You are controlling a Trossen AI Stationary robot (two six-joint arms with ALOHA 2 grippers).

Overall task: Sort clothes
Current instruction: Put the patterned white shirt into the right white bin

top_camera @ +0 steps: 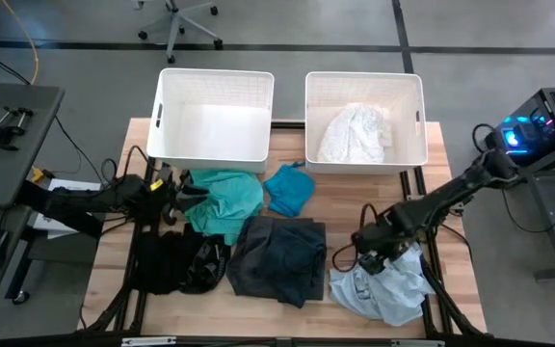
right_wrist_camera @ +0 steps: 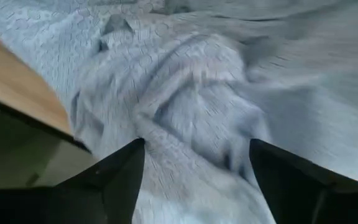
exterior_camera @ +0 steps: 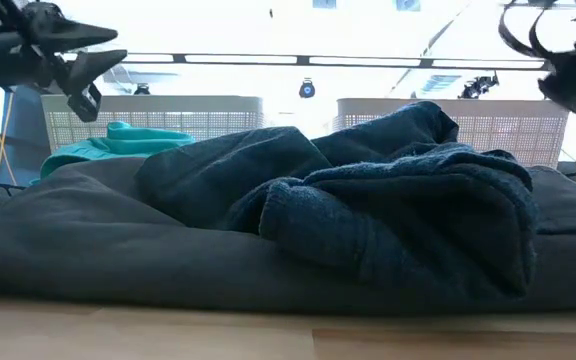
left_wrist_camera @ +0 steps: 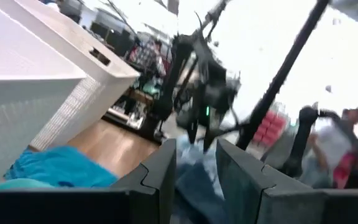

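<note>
We find the right gripper (right_wrist_camera: 196,180) nearest the work, fingers spread wide, poised directly above the pale blue garment (top_camera: 385,286), which lies crumpled at the table's front right corner; the fabric sits straight below the fingers, so we judge a downward reach comes next; farther off, the left gripper (left_wrist_camera: 194,180), fingers slightly parted and empty, waits beside the teal garment (top_camera: 227,200).

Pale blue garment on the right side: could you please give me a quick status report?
Right gripper jaws open, directly over the pale blue garment, not yet gripping. Left gripper idle, jaws open, by the teal garment. White garment in the right bin. Nothing blocking.
</note>
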